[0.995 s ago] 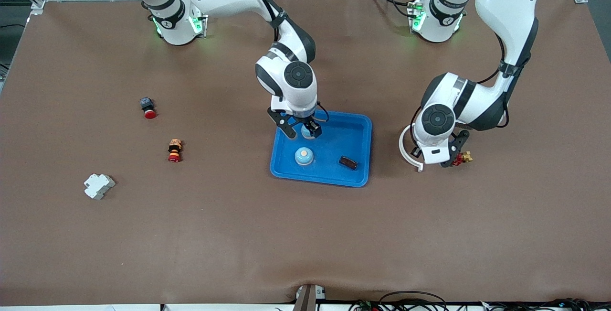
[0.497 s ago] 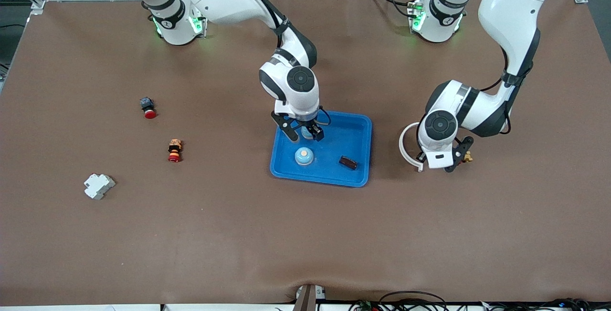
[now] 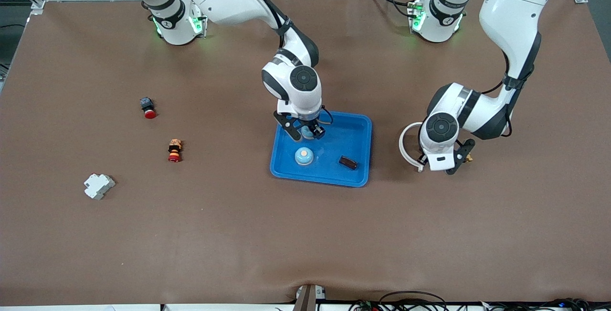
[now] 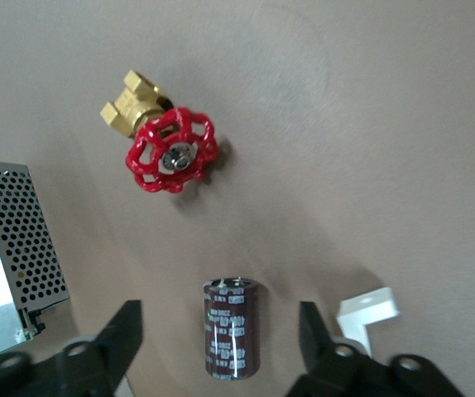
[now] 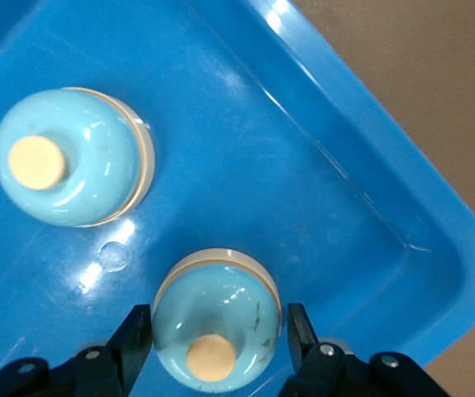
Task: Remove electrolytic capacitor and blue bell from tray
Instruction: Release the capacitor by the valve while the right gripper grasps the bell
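Observation:
My right gripper is closing on a light blue bell with a tan knob, low in the blue tray. In the right wrist view the bell fills the space between my fingers. A second bell and a dark capacitor lie in the tray. My left gripper is low over the table beside the tray, toward the left arm's end. It is open and straddles a second dark brown capacitor, which lies flat and untouched. My left hand hides that capacitor in the front view.
A red-handled brass valve, a perforated metal box and a white ring lie close to my left gripper. Toward the right arm's end lie two red push buttons and a white breaker.
My left gripper has moved a little nearer to the front camera and now covers the valve in the front view. My right gripper has come down over the bell.

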